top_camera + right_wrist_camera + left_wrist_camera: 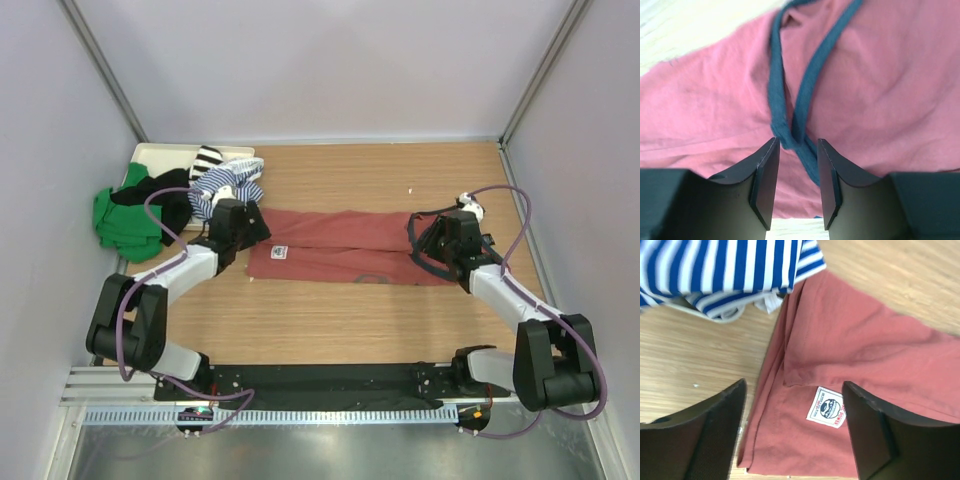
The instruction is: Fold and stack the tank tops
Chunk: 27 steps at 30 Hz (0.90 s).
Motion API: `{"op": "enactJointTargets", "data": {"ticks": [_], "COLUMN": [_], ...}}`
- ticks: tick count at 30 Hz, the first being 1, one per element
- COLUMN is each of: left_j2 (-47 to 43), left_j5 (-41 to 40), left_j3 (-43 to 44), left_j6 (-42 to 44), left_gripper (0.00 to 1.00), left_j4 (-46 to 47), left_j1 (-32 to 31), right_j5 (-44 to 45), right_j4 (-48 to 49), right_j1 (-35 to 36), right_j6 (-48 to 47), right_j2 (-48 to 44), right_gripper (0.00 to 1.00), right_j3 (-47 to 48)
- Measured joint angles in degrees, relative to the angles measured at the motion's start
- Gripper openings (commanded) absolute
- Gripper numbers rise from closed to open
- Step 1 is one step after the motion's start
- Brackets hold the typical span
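A brick-red tank top (340, 245) lies folded into a long band across the middle of the table. My left gripper (243, 226) hovers over its left end. In the left wrist view that gripper (794, 390) is open, its jaws wide apart above the red cloth (865, 345) and a white printed label (826, 407). My right gripper (436, 240) is at the right end. In the right wrist view it (797, 145) is open, and the dark trim (807, 85) of the straps runs loose between its jaws. A blue-and-white striped tank top (725, 270) lies just beyond the left end.
A pile of clothes sits at the back left: a green piece (125, 215), a black one (165, 195) and striped ones (225, 185), partly on a white tray (160, 152). Walls enclose the table on three sides. A black rail (330, 380) runs along the near edge.
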Motion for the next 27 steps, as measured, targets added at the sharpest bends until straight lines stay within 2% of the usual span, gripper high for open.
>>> {"op": "enactJointTargets", "data": {"ticks": [1, 2, 6, 13, 16, 17, 18, 19, 21, 24, 27], "left_j2": [-1.11, -1.64, -2.16, 2.54, 2.8, 2.82, 2.82, 2.82, 2.82, 2.82, 2.82], "left_j5": [-0.68, -1.16, -4.59, -5.97, -5.66, -5.53, -5.33, -5.25, -4.7, -4.24, -4.17], "left_j3": [0.07, 0.24, 2.21, 9.86, 10.01, 10.01, 10.01, 10.03, 10.05, 10.05, 10.05], "left_j6": [-0.42, -0.68, -1.62, -2.51, -2.51, -2.49, -2.47, -2.4, -2.25, -1.95, -1.2], "left_gripper": [0.98, 1.0, 1.0, 0.98, 0.95, 0.95, 0.93, 0.91, 0.9, 0.87, 0.78], "left_j4": [-0.24, -0.59, -3.3, -9.33, -10.45, -10.78, -11.06, -11.3, -11.82, -12.35, -12.98], "left_j1": [-0.09, -0.09, -0.17, -0.17, -0.17, -0.17, -0.17, -0.17, -0.17, -0.28, -0.7], "right_j5": [0.11, 0.17, -0.13, -1.53, -2.4, -2.62, -2.8, -3.02, -3.21, -3.39, -3.13], "right_j4": [-0.59, -1.75, -3.65, -4.74, -5.49, -5.68, -6.12, -6.56, -6.82, -6.64, -6.71], "right_j1": [0.0, 0.0, 0.07, 1.14, 1.88, 2.23, 2.51, 2.73, 3.08, 3.26, 3.45], "right_j6": [-0.31, -0.79, -2.23, -3.26, -3.61, -3.76, -3.96, -4.02, -4.26, -4.39, -4.57], "right_j2": [0.02, 0.35, 3.91, 12.76, 16.44, 17.33, 17.77, 17.88, 17.55, 15.58, 12.15], "right_gripper": [0.44, 0.46, 0.49, 0.47, 0.39, 0.33, 0.21, 0.14, 0.05, 0.04, 0.06], "right_j3": [0.81, 2.29, 8.15, 12.17, 12.9, 12.96, 12.94, 12.94, 12.87, 11.56, 9.27]}}
